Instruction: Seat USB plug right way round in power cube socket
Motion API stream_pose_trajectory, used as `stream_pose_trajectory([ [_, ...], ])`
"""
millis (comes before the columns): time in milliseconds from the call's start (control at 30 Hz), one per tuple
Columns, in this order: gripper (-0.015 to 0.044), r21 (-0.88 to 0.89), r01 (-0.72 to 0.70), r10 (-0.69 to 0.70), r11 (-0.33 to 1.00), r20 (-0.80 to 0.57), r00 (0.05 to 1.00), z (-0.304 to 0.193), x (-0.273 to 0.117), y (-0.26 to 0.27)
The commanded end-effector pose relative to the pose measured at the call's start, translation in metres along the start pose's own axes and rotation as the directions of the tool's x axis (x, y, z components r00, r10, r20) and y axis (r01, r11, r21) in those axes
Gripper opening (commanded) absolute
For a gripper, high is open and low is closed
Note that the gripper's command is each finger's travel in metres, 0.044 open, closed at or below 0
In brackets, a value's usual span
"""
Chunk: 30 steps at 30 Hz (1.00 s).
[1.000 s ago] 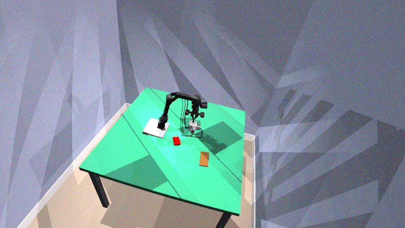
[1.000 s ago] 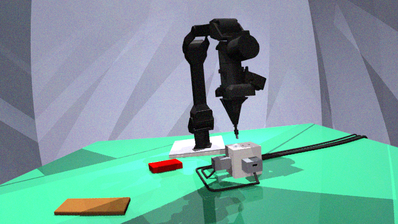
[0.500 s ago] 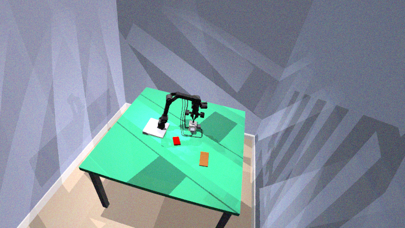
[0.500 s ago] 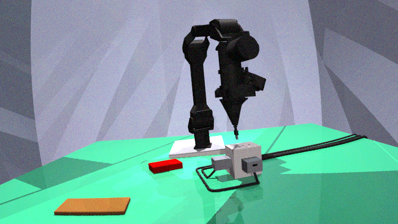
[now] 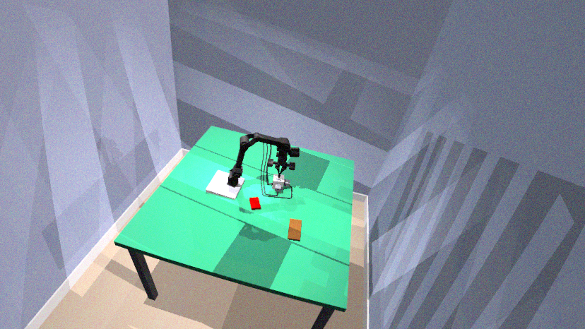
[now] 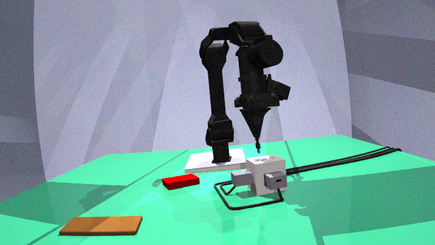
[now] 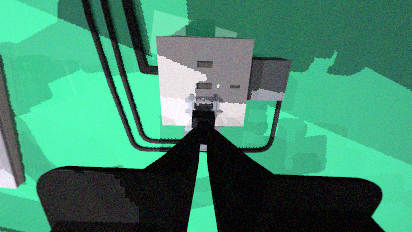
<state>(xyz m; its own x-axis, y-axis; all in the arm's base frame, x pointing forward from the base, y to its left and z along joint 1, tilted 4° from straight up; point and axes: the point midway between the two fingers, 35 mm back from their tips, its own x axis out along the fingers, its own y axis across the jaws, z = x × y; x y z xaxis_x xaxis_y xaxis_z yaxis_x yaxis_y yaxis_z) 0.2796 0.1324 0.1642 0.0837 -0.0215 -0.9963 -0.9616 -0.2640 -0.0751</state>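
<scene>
The white power cube stands on the table. Its top shows two wide slots in a line and a smaller slot to the right in the wrist view. My gripper points straight down, shut on the small USB plug. In the exterior view the plug's metal tip hangs just above the cube's top, with a gap below it. In the wrist view the fingertips hide most of the plug and the near part of the cube's top. Which way round the plug faces cannot be told.
Grey plugs stick out of the cube's sides, with black cables looping close around it. A red box and an orange-brown slab lie on the table. The arm stands on a white base plate.
</scene>
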Motion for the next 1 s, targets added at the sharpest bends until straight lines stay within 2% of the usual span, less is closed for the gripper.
stream_pose_trajectory([
  [0,0.0,-0.005,0.002,-0.002,1.0,-0.003,1.0,-0.0006,0.0007,-0.0006],
  [967,0.0,-0.026,0.002,-0.002,1.0,-0.005,1.0,-0.0019,0.0042,-0.0009],
])
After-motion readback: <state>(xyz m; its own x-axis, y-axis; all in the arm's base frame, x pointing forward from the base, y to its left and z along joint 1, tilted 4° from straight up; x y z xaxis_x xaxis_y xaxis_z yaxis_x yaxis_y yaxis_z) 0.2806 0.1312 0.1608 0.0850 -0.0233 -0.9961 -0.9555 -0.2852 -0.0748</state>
